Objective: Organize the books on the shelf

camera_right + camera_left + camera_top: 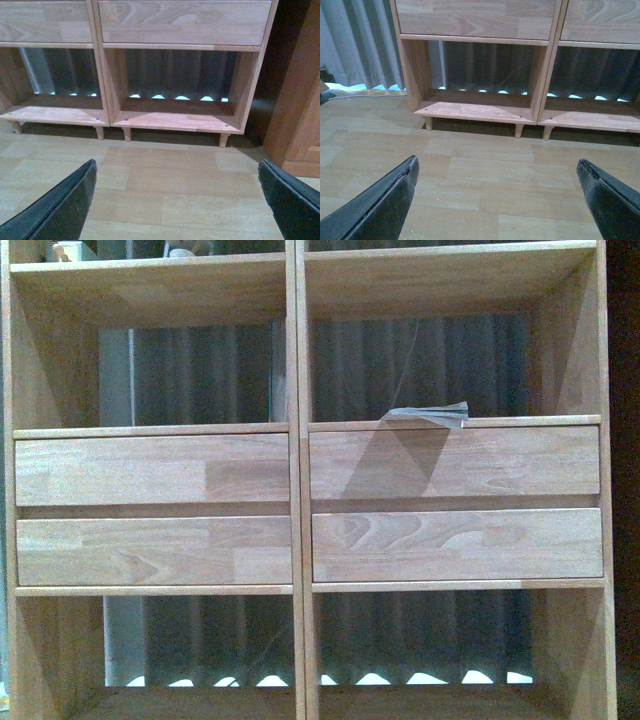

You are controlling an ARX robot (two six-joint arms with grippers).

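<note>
The shelf fills the front view: light wood, open square compartments above and below four plain drawer fronts. A book shows in the front view. In the left wrist view my left gripper hangs open over bare floor, facing the shelf's lower left compartment and its short peg legs. My right gripper is also open with nothing between its dark fingers, and it faces the lower right compartment.
A book lies on the ledge above the right drawers. Grey curtains hang behind the open compartments. A darker wooden cabinet stands just right of the shelf. The floor is pale wood-look planks.
</note>
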